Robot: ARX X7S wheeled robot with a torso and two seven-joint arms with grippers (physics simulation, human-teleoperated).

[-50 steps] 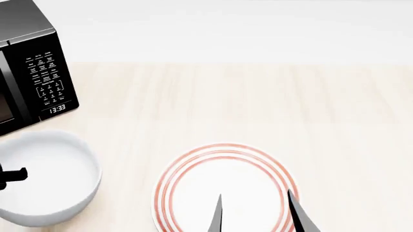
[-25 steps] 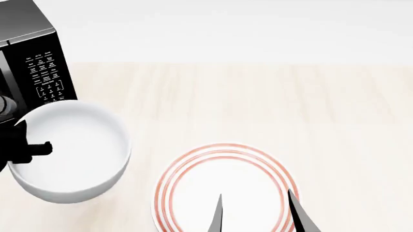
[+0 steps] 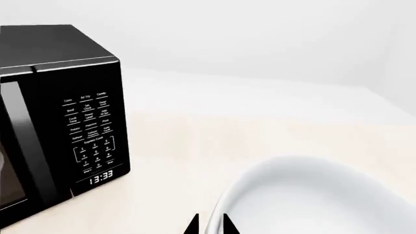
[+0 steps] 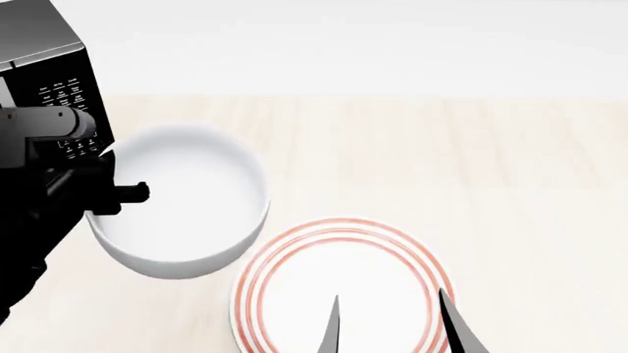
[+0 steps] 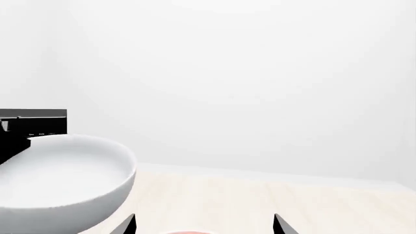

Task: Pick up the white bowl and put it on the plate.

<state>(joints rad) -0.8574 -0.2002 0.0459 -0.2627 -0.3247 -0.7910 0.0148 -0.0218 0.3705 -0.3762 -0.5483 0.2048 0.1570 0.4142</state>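
Note:
The white bowl (image 4: 182, 202) is lifted off the counter, held by its left rim in my left gripper (image 4: 118, 193), which is shut on it. In the left wrist view the rim of the bowl (image 3: 312, 195) sits between the two black fingertips of the left gripper (image 3: 209, 225). The plate (image 4: 343, 283) with red rings lies flat on the counter to the lower right of the bowl. My right gripper (image 4: 387, 323) is open and empty above the plate's near part. In the right wrist view the bowl (image 5: 62, 178) hangs at the left and the right gripper (image 5: 203, 225) is open.
A black microwave (image 4: 44, 88) stands at the back left of the pale wooden counter (image 4: 442, 162), right behind my left arm; it also shows in the left wrist view (image 3: 58, 126). A white wall runs behind the counter.
My left gripper has lifted the bowl off the counter and carried it up and to the right, toward the plate. The right gripper has not moved.

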